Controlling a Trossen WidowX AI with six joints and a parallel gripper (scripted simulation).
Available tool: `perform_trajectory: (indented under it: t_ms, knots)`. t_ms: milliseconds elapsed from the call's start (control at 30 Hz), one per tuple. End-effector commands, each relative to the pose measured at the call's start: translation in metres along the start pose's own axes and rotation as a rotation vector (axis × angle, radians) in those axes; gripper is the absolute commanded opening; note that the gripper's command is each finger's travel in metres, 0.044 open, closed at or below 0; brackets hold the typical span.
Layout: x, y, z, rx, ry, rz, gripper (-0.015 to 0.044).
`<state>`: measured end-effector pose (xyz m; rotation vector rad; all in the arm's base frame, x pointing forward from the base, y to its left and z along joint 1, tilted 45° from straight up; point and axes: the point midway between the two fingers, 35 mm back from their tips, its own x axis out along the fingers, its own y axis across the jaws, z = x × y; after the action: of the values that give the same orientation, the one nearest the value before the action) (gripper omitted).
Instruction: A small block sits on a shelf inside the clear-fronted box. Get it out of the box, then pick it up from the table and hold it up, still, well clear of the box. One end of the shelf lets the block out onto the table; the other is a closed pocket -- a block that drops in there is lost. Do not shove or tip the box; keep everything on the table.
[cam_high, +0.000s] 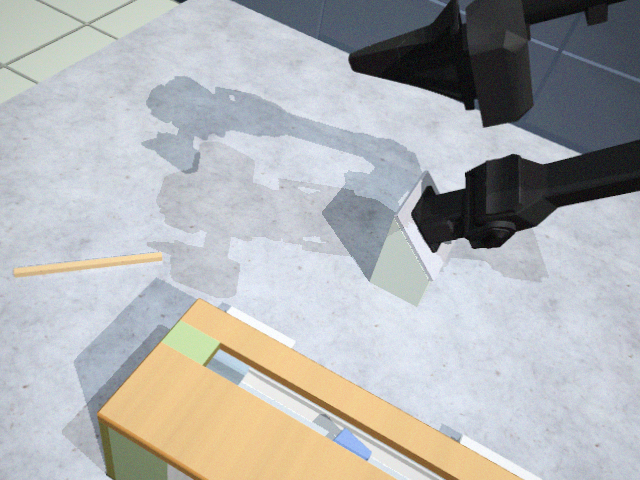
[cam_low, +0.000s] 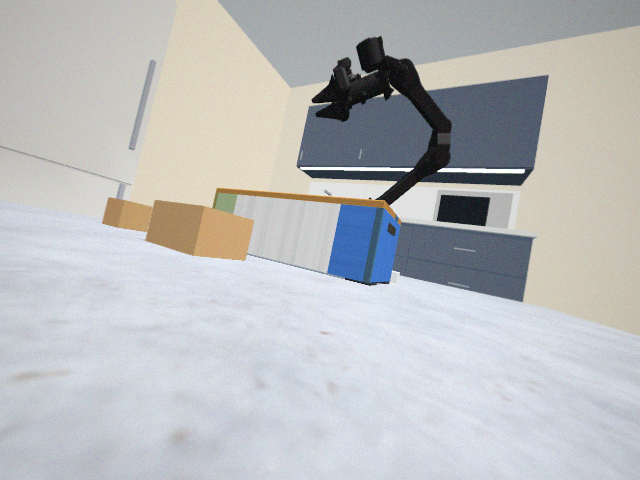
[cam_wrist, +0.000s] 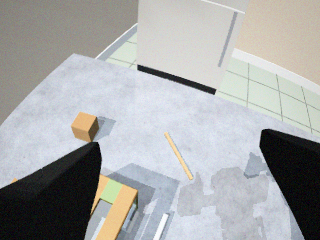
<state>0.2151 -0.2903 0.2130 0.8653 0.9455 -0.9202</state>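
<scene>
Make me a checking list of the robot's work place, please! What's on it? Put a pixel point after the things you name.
Surface: pale table (cam_high: 289, 46) (cam_low: 320, 361) (cam_wrist: 135, 95), speckled, shadows across it.
Job's things: box (cam_high: 206, 413) (cam_low: 289, 222) (cam_wrist: 117, 220) on the table; blue piece (cam_high: 353, 444) seen through its top slot, maybe the block.
Clutter: thin stick (cam_high: 87, 264) (cam_wrist: 178, 156), two wooden blocks, wedge-shaped stand.
Gripper (cam_low: 314, 107) (cam_wrist: 184, 146): open, holding nothing, above the table.
Cables: nothing seen.
Surroundings: fridge, cupboards, tiled floor.

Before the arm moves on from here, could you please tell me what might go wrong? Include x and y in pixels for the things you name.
The open black gripper (cam_high: 408, 67) (cam_low: 316, 106) (cam_wrist: 184, 146) might knock the long wooden-topped box (cam_high: 328, 371) (cam_low: 289, 197) (cam_wrist: 121, 216) if it came down carelessly, as it hangs above the table. The thin pale wooden stick (cam_high: 87, 264) (cam_wrist: 178, 156) lies loose, so a careless grasp could push it away.
</scene>
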Motion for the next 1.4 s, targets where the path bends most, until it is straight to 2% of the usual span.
perform_trajectory:
  t_ms: [0,300,567,800,1033,1367]
  knots:
    - [0.046,0.035,-0.051,-0.636,0.259,0.187,0.0400]
    - [0.072,0.062,-0.101,-1.195,0.401,0.485,0.0400]
    - [0.086,0.083,-0.146,-1.628,0.420,0.843,0.0400]
    - [0.093,0.098,-0.184,-1.934,0.324,1.204,0.0400]
    - [0.095,0.112,-0.220,-2.156,0.091,1.590,0.0400]
    - [0.095,0.114,-0.223,-2.174,0.057,1.631,0.0400]
